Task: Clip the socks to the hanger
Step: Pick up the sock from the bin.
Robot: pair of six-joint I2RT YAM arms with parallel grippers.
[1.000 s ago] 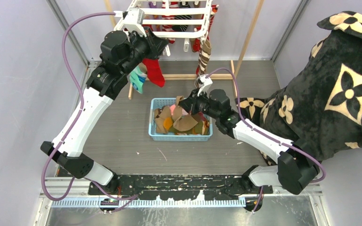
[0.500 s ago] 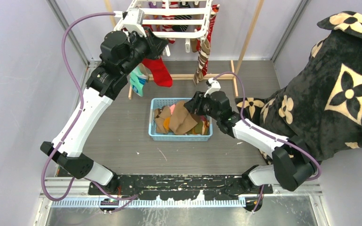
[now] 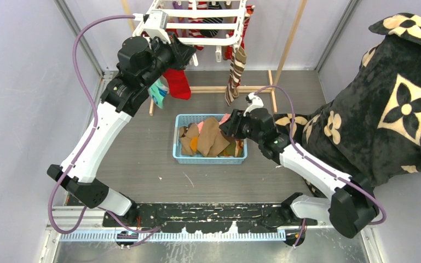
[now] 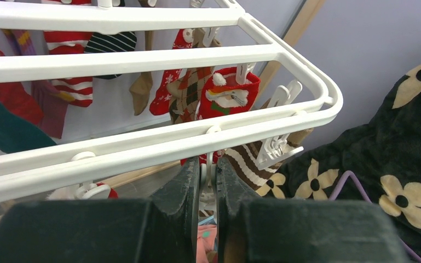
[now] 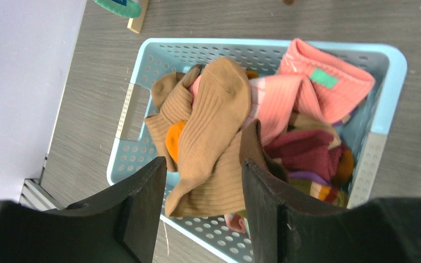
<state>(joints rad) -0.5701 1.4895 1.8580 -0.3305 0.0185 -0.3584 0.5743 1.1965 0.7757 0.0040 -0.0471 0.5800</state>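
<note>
The white hanger (image 3: 197,26) hangs at the back with several socks clipped under it, among them a brown striped sock (image 3: 234,71), a red sock (image 3: 178,83) and a teal sock (image 3: 157,91). My left gripper (image 4: 208,164) is raised under the hanger's (image 4: 142,60) near bar and shut on a small white clip (image 4: 214,131) dangling there. My right gripper (image 5: 203,164) stands open just above the basket's socks, with a tan ribbed sock (image 5: 213,126) lying loose below its fingers. A pink sock (image 5: 306,87) and a maroon sock (image 5: 306,153) lie beside it.
The blue basket (image 3: 211,159) of loose socks sits mid-table. A black floral blanket (image 3: 394,98) fills the right side, close to my right arm. A pale wooden frame (image 3: 219,89) stands behind the basket. Grey walls enclose the left and back.
My right gripper has opened and moved down and right, away from the tan sock but still above the basket. The red sock swung slightly. The left arm stayed put.
</note>
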